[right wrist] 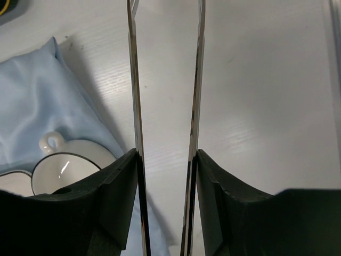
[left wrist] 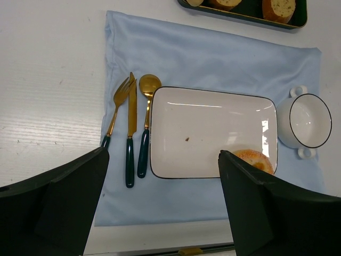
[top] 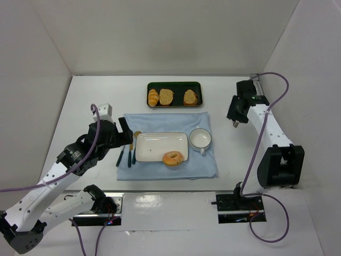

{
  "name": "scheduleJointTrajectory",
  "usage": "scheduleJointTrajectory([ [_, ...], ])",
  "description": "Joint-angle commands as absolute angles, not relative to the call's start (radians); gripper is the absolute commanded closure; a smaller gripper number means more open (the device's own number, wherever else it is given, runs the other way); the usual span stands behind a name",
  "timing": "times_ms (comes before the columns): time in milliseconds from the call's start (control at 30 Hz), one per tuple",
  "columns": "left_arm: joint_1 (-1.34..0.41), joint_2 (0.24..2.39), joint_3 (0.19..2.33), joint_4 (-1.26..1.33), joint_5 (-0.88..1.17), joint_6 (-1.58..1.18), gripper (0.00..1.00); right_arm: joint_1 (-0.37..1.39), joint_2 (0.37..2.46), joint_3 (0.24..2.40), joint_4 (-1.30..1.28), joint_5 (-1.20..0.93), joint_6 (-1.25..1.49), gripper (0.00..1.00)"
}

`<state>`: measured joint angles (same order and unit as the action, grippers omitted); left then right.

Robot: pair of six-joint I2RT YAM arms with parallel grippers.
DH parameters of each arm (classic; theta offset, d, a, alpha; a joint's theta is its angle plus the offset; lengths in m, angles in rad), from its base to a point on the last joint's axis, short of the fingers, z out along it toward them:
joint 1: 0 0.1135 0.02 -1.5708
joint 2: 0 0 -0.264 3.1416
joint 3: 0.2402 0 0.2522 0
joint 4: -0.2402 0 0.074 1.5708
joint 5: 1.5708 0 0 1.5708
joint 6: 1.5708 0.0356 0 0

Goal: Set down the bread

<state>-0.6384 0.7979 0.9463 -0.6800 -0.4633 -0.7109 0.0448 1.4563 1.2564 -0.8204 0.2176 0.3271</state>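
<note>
Showing the bread (top: 172,158) lying on the white plate (top: 154,145) at its near right corner, apparently already placed, left claw (left wrist: 162,154) spread wide and empty, right claw (top: 235,122) partly open, holding metal tongs.

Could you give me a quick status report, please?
Left gripper open, empty; right gripper partly open, holding metal tongs. Bagel on the plate, near right corner. Nothing blocking.

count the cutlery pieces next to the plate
3: fork, knife and spoon, lying side by side on the cloth just left of the plate. None seem hidden.
</note>
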Motion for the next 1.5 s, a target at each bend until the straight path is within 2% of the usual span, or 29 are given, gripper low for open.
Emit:
scheduleJointTrajectory([
  [0,-0.643,0.804,0.948,-0.644,-0.459,-0.703,0.03,0.023,1.503,1.256,-0.669,0.106,0.295,0.48],
  [400,-0.643,0.804,0.939,-0.635,-0.459,-0.703,0.02,-0.046,1.644,1.238,-0.594,0.026,0.307,0.48],
  [667,-0.643,0.795,0.939,-0.635,-0.459,-0.712,0.02,-0.066,1.813,1.238,-0.554,0.005,0.316,0.48],
  [833,-0.643,0.776,0.939,-0.655,-0.459,-0.712,0.02,-0.066,1.887,1.317,-0.545,0.014,0.316,0.48],
  [1167,-0.643,0.755,0.928,-0.673,-0.468,-0.730,0.02,-0.029,2.071,1.554,-0.701,0.130,0.246,0.48],
  [1467,-0.643,0.755,0.919,-0.673,-0.468,-0.739,0.02,0.060,2.171,1.612,-0.833,0.186,0.215,0.48],
])
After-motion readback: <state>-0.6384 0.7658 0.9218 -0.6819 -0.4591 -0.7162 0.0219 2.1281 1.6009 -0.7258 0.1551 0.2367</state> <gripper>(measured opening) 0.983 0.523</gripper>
